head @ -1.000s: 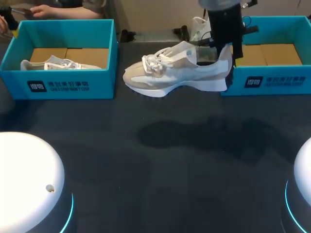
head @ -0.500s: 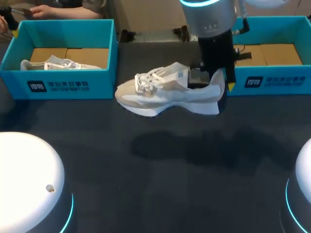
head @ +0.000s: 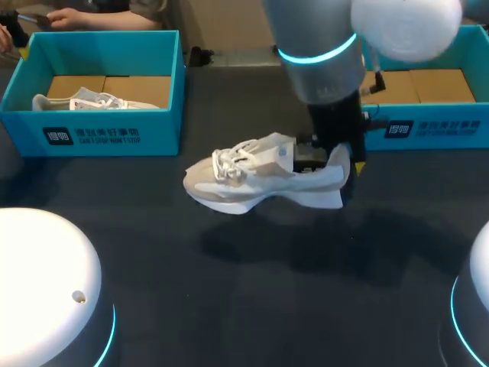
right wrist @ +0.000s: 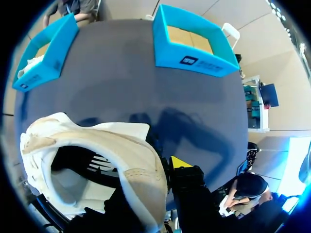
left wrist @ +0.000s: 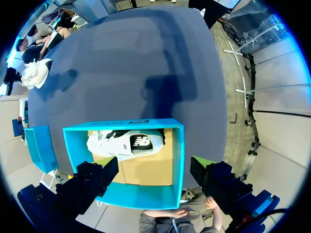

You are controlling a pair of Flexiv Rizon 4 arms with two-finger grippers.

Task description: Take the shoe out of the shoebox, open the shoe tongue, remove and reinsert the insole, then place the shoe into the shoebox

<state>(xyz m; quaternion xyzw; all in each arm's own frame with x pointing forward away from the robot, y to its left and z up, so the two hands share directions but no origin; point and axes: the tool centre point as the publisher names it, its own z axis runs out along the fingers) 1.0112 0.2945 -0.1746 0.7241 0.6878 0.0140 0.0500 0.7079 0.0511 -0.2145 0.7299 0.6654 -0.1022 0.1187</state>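
A beige and white shoe (head: 260, 180) hangs in the air over the middle of the table, toe pointing left. My right gripper (head: 341, 164) is shut on its heel, coming down from above. In the right wrist view the heel collar of the shoe (right wrist: 97, 165) fills the space at my right gripper (right wrist: 153, 179), with one yellow fingertip (right wrist: 178, 161) showing outside the heel. The right shoebox (head: 428, 130) behind it holds only its cardboard floor. My left gripper (left wrist: 155, 179) stands open high above the left shoebox (left wrist: 179, 160), where a second shoe (left wrist: 126, 144) lies.
The left shoebox (head: 99, 136) stands at the back left with the second shoe (head: 84, 101) inside. Both teal boxes line the table's far side. The dark tabletop (head: 244, 290) spreads out in front of the hanging shoe, with its shadow below.
My right arm has carried the shoe away from the right shoebox, toward the table's front and a little lower. The left gripper has stayed open.
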